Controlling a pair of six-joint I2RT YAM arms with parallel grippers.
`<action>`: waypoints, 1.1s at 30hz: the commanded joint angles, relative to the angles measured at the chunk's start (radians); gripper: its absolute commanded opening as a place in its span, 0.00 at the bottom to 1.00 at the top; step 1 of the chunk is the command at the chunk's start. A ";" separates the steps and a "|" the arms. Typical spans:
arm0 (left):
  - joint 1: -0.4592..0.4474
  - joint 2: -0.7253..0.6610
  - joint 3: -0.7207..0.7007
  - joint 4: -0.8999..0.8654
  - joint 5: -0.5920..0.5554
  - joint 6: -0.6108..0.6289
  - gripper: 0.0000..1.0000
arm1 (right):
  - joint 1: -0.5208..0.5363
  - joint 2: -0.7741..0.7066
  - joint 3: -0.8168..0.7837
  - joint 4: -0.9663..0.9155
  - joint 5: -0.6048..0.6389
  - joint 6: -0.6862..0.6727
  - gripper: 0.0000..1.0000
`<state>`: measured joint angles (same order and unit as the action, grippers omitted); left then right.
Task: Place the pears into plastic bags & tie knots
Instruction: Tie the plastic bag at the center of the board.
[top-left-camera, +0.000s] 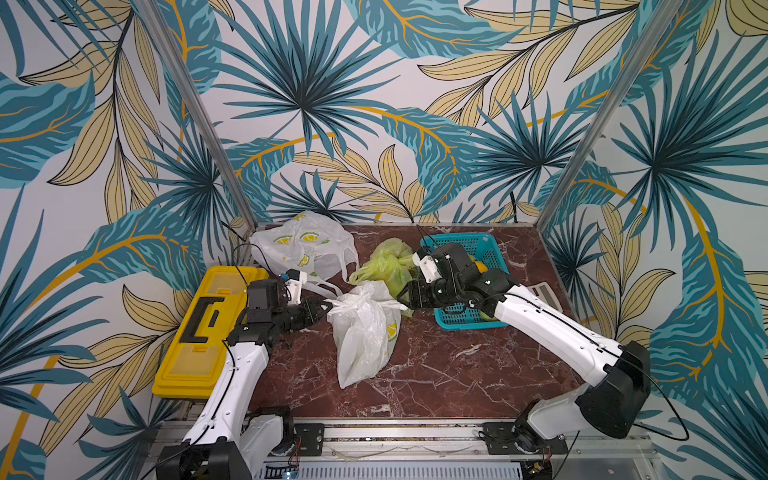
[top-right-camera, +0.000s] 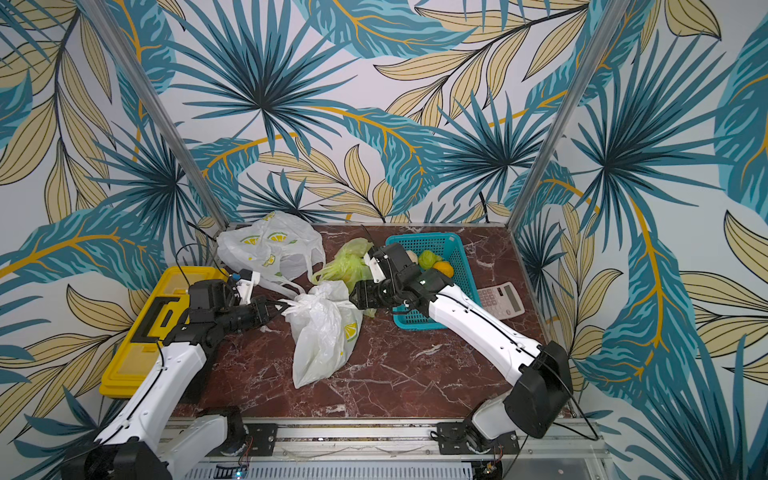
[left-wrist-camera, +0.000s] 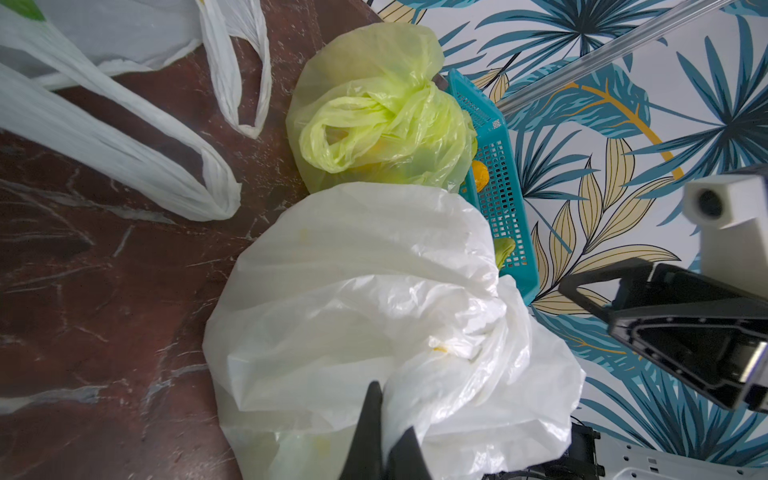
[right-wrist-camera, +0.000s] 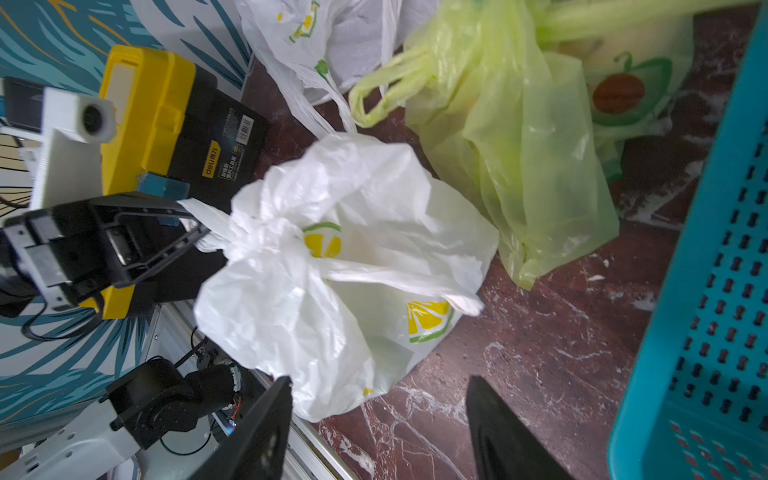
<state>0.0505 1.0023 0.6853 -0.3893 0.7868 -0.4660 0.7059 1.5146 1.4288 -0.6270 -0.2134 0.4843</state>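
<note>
**Centre white bag held by one handle, knot judged unfinished**

Mid-frame in both top views, the centre white bag (top-left-camera: 363, 332) was seen slumped on the marble table (top-left-camera: 436, 374). The left gripper (top-left-camera: 328, 306) was clenched on the bag's twisted handle, while the right gripper (top-left-camera: 401, 297), just right of the bag, was parted and empty. The film was judged thin, slippery and easily torn, so the free handle end (right-wrist-camera: 465, 301) was thought the best hold. The yellow-green bag (top-left-camera: 388, 262), above centre, was bunched at its top, its contents only dimly seen. The second white bag (top-left-camera: 303, 245), upper left, was left slack. A green pear (top-right-camera: 430, 258) and an orange fruit (top-right-camera: 444, 268) were seen in the blue basket (top-right-camera: 424, 237).
</note>
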 joint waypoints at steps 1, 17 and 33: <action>-0.033 0.007 0.046 0.049 -0.014 -0.009 0.00 | 0.083 0.126 0.112 -0.041 0.110 -0.009 0.68; -0.017 0.077 0.075 0.049 -0.018 0.046 0.00 | 0.001 0.042 -0.041 0.044 0.004 -0.227 0.68; -0.020 0.084 0.081 0.049 -0.007 0.035 0.00 | -0.004 0.170 -0.134 0.110 0.037 -0.643 0.66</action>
<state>0.0273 1.0966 0.7528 -0.3557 0.7780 -0.4370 0.6987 1.6421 1.2594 -0.5671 -0.1417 -0.0937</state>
